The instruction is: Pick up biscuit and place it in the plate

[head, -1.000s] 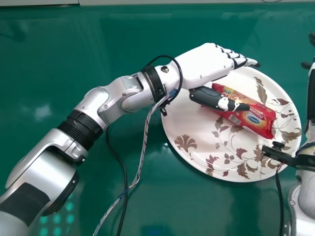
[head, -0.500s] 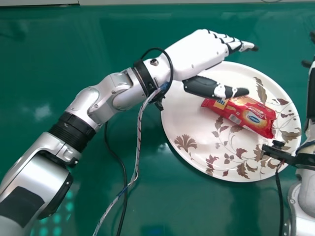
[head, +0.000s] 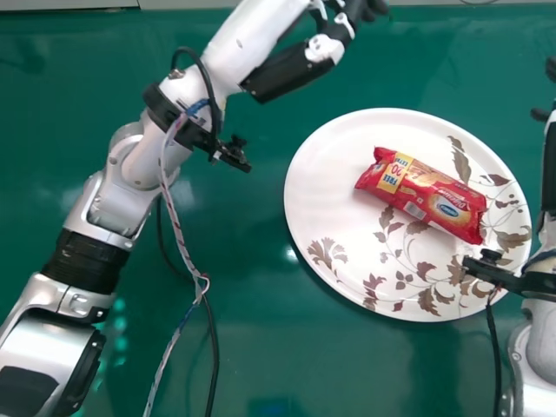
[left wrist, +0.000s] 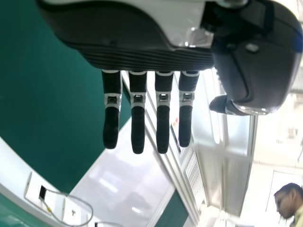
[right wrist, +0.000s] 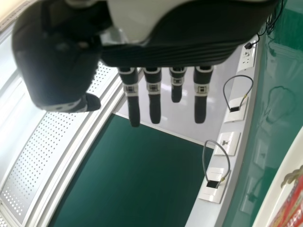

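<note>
evidently the biscuit pack (head: 423, 195) lies on the plate (head: 323, 195), prob its goal, so the left hand (head: 323, 49) is apart from both, fingers straight & empty b/c no grip's needed, w/ the right hand (right wrist: 134, 111) idle in its wrist view, fingers straight too.

Head view downward, wrist views close.
</note>
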You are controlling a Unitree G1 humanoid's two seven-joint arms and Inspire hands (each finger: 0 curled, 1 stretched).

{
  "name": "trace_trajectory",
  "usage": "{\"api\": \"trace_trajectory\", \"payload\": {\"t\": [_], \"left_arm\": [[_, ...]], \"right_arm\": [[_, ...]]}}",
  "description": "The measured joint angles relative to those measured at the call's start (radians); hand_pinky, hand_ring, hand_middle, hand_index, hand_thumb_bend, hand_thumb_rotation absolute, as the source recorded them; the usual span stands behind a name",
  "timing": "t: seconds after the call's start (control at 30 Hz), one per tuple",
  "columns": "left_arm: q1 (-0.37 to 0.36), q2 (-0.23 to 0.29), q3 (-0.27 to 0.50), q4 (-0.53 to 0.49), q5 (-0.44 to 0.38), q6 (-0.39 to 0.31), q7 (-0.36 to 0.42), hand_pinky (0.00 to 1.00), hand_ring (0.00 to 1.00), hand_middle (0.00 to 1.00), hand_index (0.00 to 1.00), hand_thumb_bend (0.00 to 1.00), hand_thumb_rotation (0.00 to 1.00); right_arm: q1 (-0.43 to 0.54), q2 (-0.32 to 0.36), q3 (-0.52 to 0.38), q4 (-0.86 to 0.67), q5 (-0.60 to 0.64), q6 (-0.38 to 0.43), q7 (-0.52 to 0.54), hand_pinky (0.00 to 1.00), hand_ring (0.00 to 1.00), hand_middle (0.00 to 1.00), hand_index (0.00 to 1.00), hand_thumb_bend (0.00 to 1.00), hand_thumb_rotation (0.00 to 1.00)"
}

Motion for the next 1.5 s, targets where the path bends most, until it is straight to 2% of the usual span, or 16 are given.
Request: {"api": "trace_trajectory", "payload": {"t": [0.03,0.13,0.3,0.43,0.57,0.73,0.9,0.97,1.03,1.1,1.23,1.5], "left_arm": [[0.016,0.003,0.017,-0.028,-0.027,0.020,-0.015,0.46,0.59,0.65,0.66,0.22,0.34],[0.063,0.010,0.067,-0.090,-0.089,0.059,-0.038,0.47,0.59,0.63,0.66,0.19,0.24],[0.149,0.018,0.158,-0.199,-0.133,0.108,-0.035,0.47,0.57,0.62,0.64,0.22,0.28],[0.250,0.023,0.236,-0.276,-0.158,0.126,-0.030,0.49,0.59,0.62,0.66,0.19,0.23],[0.362,0.040,0.309,-0.356,-0.190,0.146,-0.030,0.53,0.60,0.62,0.67,0.20,0.24],[0.517,0.038,0.397,-0.459,-0.194,0.156,-0.004,0.46,0.57,0.61,0.65,0.19,0.23],[0.669,-0.007,0.461,-0.522,-0.199,0.129,0.045,0.49,0.57,0.60,0.65,0.27,0.32],[0.727,-0.037,0.478,-0.551,-0.197,0.128,0.067,0.47,0.57,0.59,0.64,0.25,0.24],[0.771,-0.059,0.488,-0.560,-0.190,0.126,0.088,0.44,0.57,0.59,0.64,0.23,0.21],[0.800,-0.085,0.490,-0.561,-0.184,0.119,0.109,0.42,0.57,0.59,0.64,0.23,0.22],[0.825,-0.121,0.490,-0.563,-0.155,0.109,0.141,0.47,0.58,0.59,0.64,0.26,0.27],[0.834,-0.171,0.473,-0.576,-0.151,0.117,0.162,0.49,0.60,0.59,0.64,0.27,0.30]], "right_arm": [[0.000,0.000,0.001,0.000,-0.001,0.000,0.000,0.79,0.85,0.86,0.82,0.48,0.48],[-0.001,0.001,0.002,0.003,-0.002,0.000,-0.001,0.77,0.85,0.86,0.82,0.48,0.48],[-0.002,0.001,0.001,0.016,-0.005,-0.002,-0.003,0.76,0.84,0.86,0.82,0.48,0.48],[-0.002,0.001,-0.001,0.018,-0.003,-0.001,-0.003,0.77,0.85,0.87,0.82,0.48,0.48],[-0.002,0.001,-0.005,0.018,-0.003,0.003,-0.003,0.77,0.86,0.87,0.82,0.48,0.46],[-0.002,-0.004,-0.013,0.020,-0.004,0.003,-0.003,0.72,0.83,0.85,0.81,0.48,0.46],[-0.005,-0.015,-0.021,0.030,0.001,0.002,0.001,0.72,0.83,0.85,0.81,0.47,0.44],[-0.009,-0.019,-0.023,0.038,0.001,-0.004,0.002,0.71,0.82,0.84,0.81,0.46,0.43],[-0.012,-0.030,-0.026,0.050,0.001,-0.018,0.002,0.70,0.82,0.84,0.81,0.47,0.42],[-0.018,-0.040,-0.029,0.067,0.003,-0.026,0.002,0.69,0.82,0.84,0.81,0.47,0.43],[-0.029,-0.045,-0.036,0.084,0.029,-0.033,0.003,0.62,0.78,0.82,0.81,0.48,0.39],[-0.055,-0.058,-0.048,0.113,0.066,-0.050,0.011,0.64,0.78,0.81,0.80,0.48,0.35]]}}
